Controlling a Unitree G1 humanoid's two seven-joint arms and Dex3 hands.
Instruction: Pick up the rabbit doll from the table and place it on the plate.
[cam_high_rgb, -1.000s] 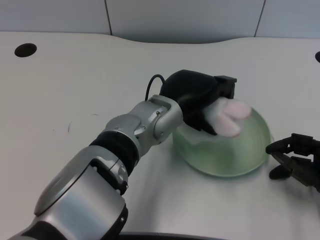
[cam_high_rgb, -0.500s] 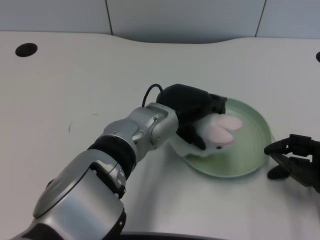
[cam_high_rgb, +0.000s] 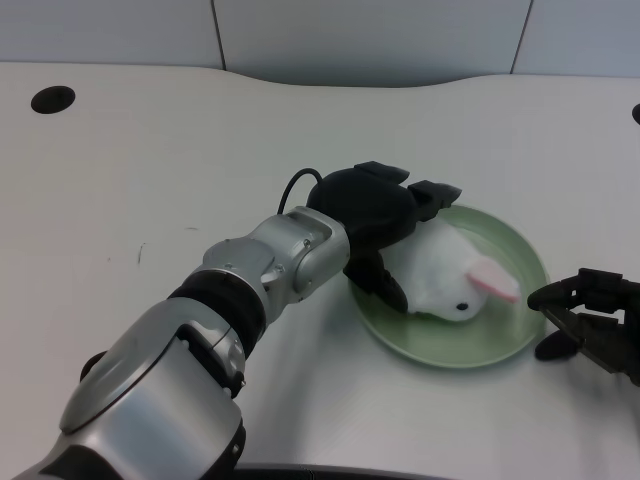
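The white rabbit doll (cam_high_rgb: 452, 279) with a pink ear lies on its side inside the pale green plate (cam_high_rgb: 520, 330), a little right of the table's middle. My left hand (cam_high_rgb: 382, 215) hovers over the plate's left rim, its black fingers spread apart. The doll lies free just right of the fingers, and nothing is held. The hand hides the doll's left end and part of the plate's far-left rim.
My right hand (cam_high_rgb: 590, 318) waits at the picture's right edge, close to the plate's right rim. A dark round hole (cam_high_rgb: 51, 99) sits in the table at the far left. The table's curved back edge runs along the top.
The hand lowered the doll onto the plate, then spread its fingers and let go. The doll now lies flat in the plate instead of hanging in the grip.
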